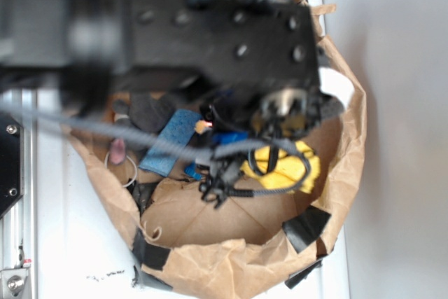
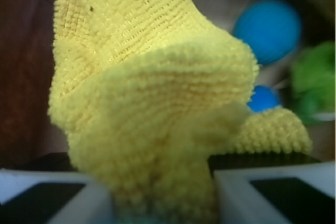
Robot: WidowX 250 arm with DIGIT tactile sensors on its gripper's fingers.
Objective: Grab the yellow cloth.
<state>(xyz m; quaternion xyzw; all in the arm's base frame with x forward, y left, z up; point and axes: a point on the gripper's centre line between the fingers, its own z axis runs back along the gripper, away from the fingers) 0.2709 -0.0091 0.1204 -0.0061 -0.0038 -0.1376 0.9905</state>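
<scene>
Landmark: crumpled brown paper bag wall (image 1: 350, 152).
Obstacles: bright yellow knitted cloth (image 2: 152, 103) fills the gripper (image 2: 163, 203) gap.
Free room: bare paper floor (image 1: 210, 215) beside the cloth.

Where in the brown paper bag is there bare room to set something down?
The bag's floor is bare toward the near rim, bordered by black tape patches on both sides. The far half is crowded: the yellow knitted cloth, shut in the gripper, the blue textured sponge cloth, cables and the arm overhead.

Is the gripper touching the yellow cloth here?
Touching. The wrist view shows the yellow cloth bunched between the gripper jaws, fabric pressed against both.
</scene>
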